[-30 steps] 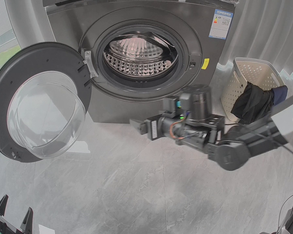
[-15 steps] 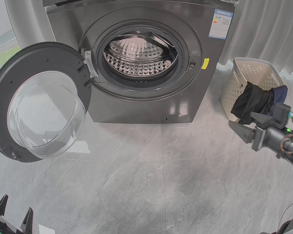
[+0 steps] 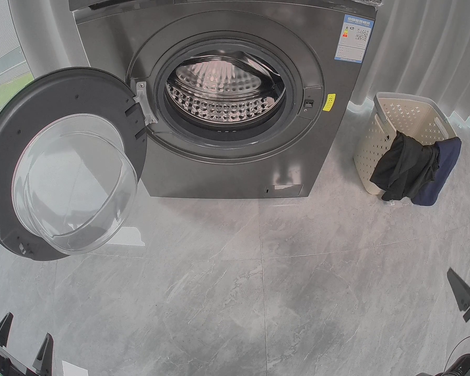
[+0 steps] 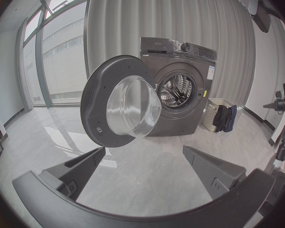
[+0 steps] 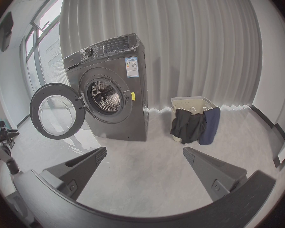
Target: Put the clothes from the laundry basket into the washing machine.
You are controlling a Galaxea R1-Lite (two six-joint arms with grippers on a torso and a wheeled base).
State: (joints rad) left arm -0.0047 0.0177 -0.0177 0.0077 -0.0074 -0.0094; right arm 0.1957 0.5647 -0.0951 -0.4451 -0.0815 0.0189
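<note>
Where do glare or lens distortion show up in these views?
Head view: highlights glint off the steel drum and the door glass; a pale reflection sits low on the washing machine. Left wrist view: fisheye bows the window frame, corners go black. Right wrist view: same warp bends the curtain; the black garment reads as one dark mass.

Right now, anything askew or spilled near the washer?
Only the clothes: a black garment and a navy garment hang over the laundry basket rim, down its outside toward the floor. Washing machine door open, drum looks empty.
</note>
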